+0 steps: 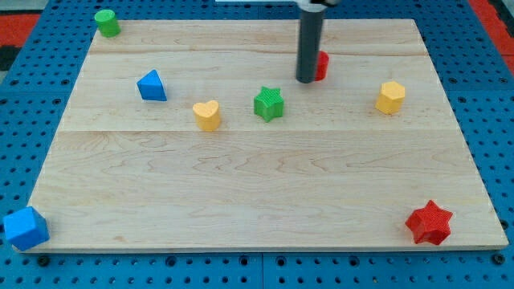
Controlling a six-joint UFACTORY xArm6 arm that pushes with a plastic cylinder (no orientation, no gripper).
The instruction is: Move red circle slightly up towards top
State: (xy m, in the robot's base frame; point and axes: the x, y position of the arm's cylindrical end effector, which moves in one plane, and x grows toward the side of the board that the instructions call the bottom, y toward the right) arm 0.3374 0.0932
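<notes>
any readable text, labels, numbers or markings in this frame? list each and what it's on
None: no words, numbers, brand marks or signs show anywhere in the camera view.
The wooden board shows only plain grain.
The blue pegboard around it shows only holes.
The dark rod and my tip, which hides most of the red circle, carry no marking.
The blocks, such as the green star and yellow heart, have plain faces.

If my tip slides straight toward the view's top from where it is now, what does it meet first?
Most likely the red circle: my tip is just in front of its left part, so it would probably run into it, with bare board beyond. Depth is unclear.
</notes>
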